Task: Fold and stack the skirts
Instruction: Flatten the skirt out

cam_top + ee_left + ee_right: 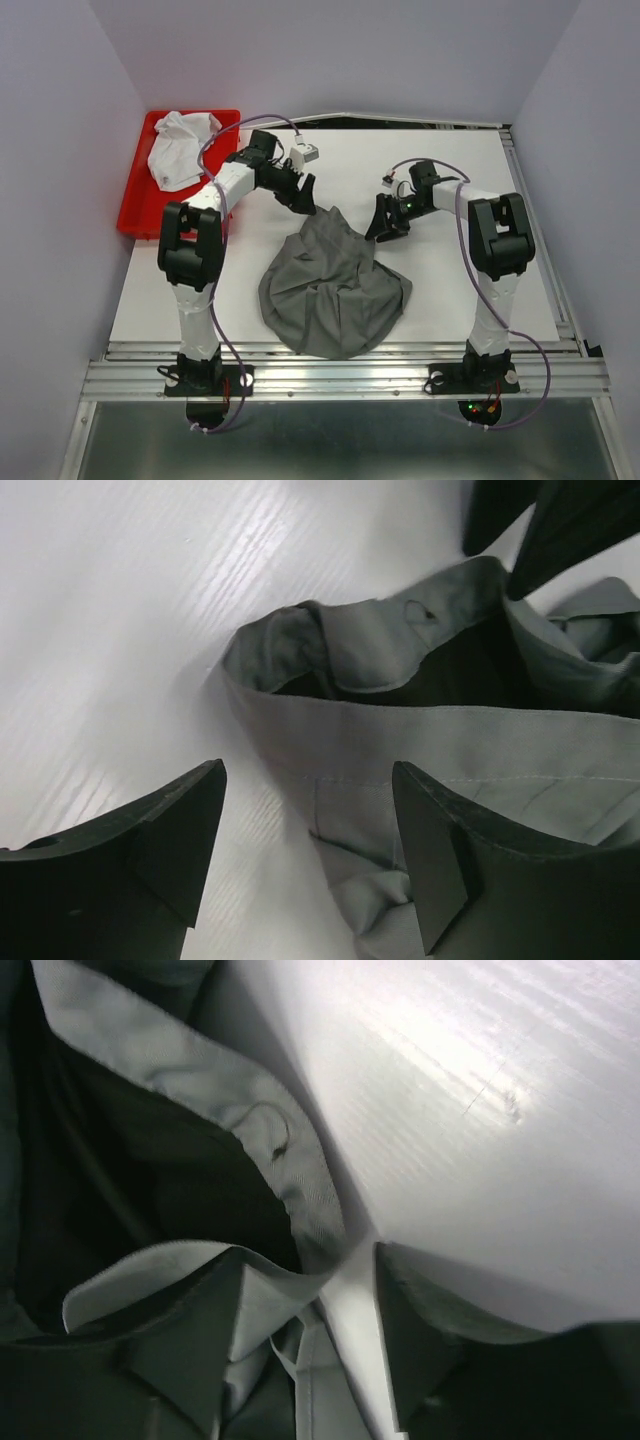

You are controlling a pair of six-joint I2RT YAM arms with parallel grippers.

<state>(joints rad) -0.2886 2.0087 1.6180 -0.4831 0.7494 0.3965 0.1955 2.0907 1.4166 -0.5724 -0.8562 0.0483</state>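
Observation:
The dark grey pleated skirt (335, 290) lies spread on the white table, its narrow waistband (336, 216) at the far end, gaping open. My left gripper (300, 195) is open at the waistband's left end; in the left wrist view its open jaws (310, 825) straddle the waistband (420, 745). My right gripper (386, 226) is open at the waistband's right end; in the right wrist view (310, 1330) one finger is over the cloth (200, 1090) and the other over bare table. The white skirt (180, 146) lies crumpled in the red tray.
The red tray (135, 215) stands at the table's far left corner, beside the left arm. Bare white table (450, 290) surrounds the grey skirt on all but the near side. Grey walls close in on the left, back and right.

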